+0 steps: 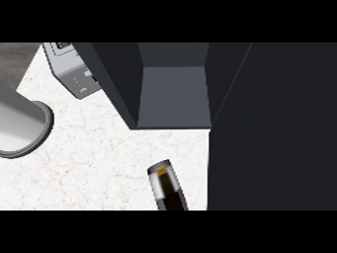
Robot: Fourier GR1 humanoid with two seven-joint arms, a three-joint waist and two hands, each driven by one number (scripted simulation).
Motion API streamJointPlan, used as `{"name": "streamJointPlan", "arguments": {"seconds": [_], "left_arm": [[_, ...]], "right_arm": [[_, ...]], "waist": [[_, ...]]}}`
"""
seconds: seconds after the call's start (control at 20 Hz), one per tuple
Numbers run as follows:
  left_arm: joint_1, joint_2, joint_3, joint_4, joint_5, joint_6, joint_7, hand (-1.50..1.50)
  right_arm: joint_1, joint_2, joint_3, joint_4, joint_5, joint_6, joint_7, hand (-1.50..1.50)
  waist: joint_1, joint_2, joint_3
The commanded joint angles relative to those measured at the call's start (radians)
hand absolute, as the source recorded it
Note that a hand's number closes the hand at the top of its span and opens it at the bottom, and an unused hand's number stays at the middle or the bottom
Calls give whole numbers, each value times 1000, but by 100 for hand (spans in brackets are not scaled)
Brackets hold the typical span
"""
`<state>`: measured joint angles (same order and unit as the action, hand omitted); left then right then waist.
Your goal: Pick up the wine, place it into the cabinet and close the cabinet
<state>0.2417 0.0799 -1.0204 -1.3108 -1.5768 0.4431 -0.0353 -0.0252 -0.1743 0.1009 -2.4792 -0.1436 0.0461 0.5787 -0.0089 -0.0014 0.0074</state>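
The wine bottle (168,188), dark with a gold band near its base, is held above the white marble counter (105,163) at the lower middle of the head view. Its neck is cut off by the view's lower edge. Just behind it the dark cabinet (172,96) is open, and its grey inner shelf shows bare. The cabinet's dark door (280,128) is swung open and fills the right side, right beside the bottle. Neither hand shows in the view.
A large grey cylinder (14,123) with a dark rim reaches in from the left edge; I cannot tell what it is. A small grey appliance (72,69) sits at the back left next to the cabinet's side wall.
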Motion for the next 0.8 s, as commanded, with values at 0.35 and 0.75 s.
{"name": "streamJointPlan", "arguments": {"seconds": [0.35, 0.75], "left_arm": [[-105, -67, 119, 63, 85, -13, -17, -150], [-152, -57, 169, 97, 144, -6, -76, -150]], "right_arm": [[-30, 5, -59, -137, -95, -11, 103, -150], [-71, 36, -56, -80, -83, -13, 78, -150]], "waist": [[2, -1, -8], [5, 0, -8]]}}
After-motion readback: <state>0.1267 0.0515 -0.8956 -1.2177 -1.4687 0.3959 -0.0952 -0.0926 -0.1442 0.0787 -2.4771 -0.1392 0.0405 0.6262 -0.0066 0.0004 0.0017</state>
